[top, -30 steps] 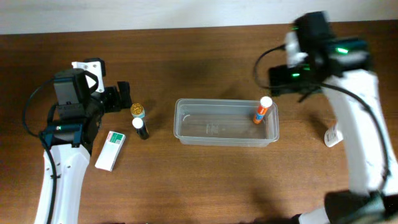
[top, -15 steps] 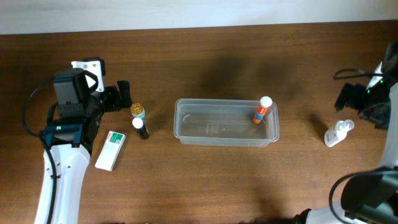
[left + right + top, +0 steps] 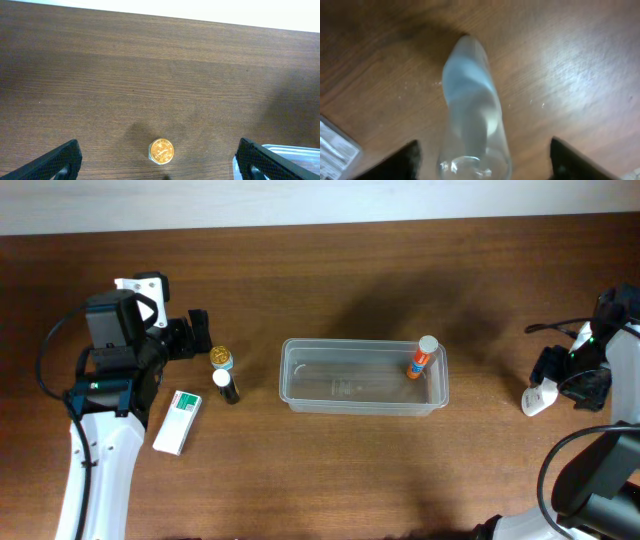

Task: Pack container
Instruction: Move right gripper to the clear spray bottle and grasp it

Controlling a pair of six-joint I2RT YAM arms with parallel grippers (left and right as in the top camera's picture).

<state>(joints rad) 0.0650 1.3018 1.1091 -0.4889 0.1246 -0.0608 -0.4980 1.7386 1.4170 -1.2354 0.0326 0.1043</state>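
Note:
The clear plastic container (image 3: 300, 390) stands mid-table with an orange tube with a white cap (image 3: 421, 358) leaning in its right end. My right gripper (image 3: 560, 380) is open and sits over a small white bottle (image 3: 537, 399) standing on the table at the far right. In the right wrist view that bottle (image 3: 470, 105) stands between the open fingers (image 3: 482, 165). My left gripper (image 3: 195, 335) is open and empty, just left of a gold-capped jar (image 3: 221, 358). The jar (image 3: 161, 150) shows between its fingers (image 3: 159, 162) in the left wrist view.
A black bottle with a white cap (image 3: 226, 386) stands just below the gold-capped jar. A white-and-green carton (image 3: 178, 421) lies to the left of it. The container's corner (image 3: 292, 150) shows at the lower right of the left wrist view.
My right arm has swung from above the container's right end to the far right and come down over the white bottle. The left arm has not moved.

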